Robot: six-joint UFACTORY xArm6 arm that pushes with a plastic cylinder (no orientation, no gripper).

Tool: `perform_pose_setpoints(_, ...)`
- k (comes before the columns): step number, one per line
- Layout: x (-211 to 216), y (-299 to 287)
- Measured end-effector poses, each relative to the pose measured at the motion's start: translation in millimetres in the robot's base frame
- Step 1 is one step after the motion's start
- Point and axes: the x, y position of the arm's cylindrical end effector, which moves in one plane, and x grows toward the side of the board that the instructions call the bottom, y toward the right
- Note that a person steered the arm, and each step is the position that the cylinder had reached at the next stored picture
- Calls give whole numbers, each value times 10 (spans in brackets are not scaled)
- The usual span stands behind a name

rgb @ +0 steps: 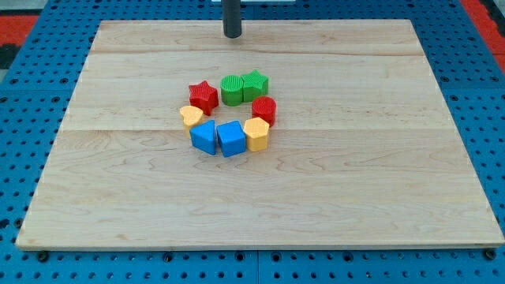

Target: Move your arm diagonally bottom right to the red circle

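Note:
The red circle (264, 110) sits on the right side of a ring of blocks at the middle of the wooden board (118, 197). My tip (232, 35) is at the view's top, near the board's far edge, up and to the left of the red circle and apart from all blocks. The ring also holds a red star (203, 96), a green round block (231, 90), a green star (254, 83), a yellow heart (190, 117), two blue blocks (204, 137) (231, 139) and a yellow block (256, 134).
The board lies on a blue pegboard table (31, 87). A red patch shows at the view's top left corner (24, 20) and top right corner (481, 12).

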Motion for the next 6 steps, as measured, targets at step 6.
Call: perform_pose_setpoints(6, 277, 269)
